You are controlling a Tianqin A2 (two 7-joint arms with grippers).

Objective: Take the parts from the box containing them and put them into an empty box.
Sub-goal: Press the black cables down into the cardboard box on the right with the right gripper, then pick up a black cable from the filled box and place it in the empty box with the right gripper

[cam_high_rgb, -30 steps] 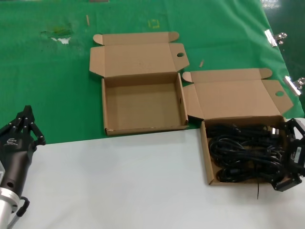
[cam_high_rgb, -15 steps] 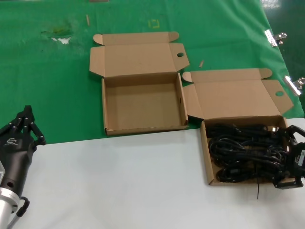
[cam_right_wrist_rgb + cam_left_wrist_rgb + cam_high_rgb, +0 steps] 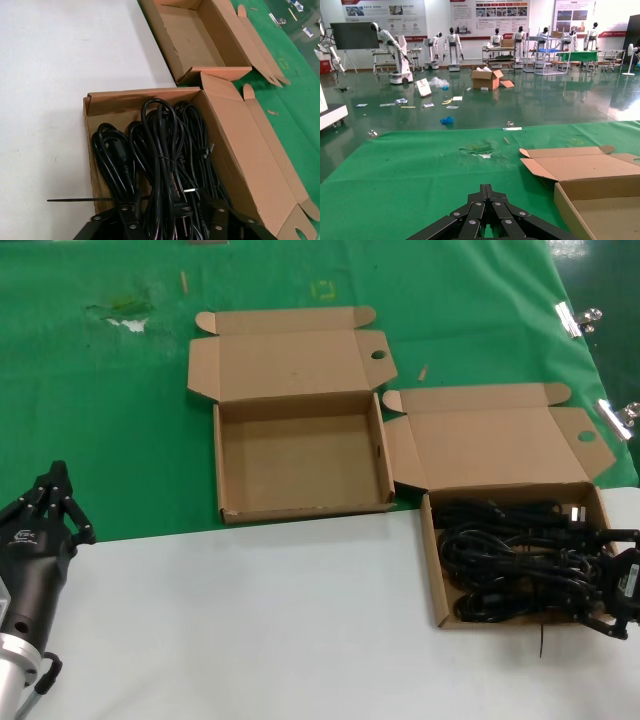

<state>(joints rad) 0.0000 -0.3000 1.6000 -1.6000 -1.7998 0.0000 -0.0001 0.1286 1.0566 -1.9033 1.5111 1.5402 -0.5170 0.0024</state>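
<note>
Here, the left gripper [image 3: 55, 502] sits parked at the table's [image 3: 250, 620] near left, fingers drawn together. The empty box [image 3: 300, 455] lies open on green cloth [image 3: 100, 390]. Rightward, the parts [image 3: 510, 555] fill the box containing them [image 3: 432, 570], the right gripper [image 3: 615, 585] spread over their right end.

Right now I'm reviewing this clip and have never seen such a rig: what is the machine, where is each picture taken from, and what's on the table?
A two-armed robot. One camera looks down from its head; one sits on each wrist. On the table lie two open cardboard boxes: the empty box on the green cloth, and the box of coiled black cables, the parts. The right gripper sits low at that box's right edge over the cables; whether it grips one is unclear. The left gripper waits, fingers together, at the table's left edge, holding nothing.
</note>
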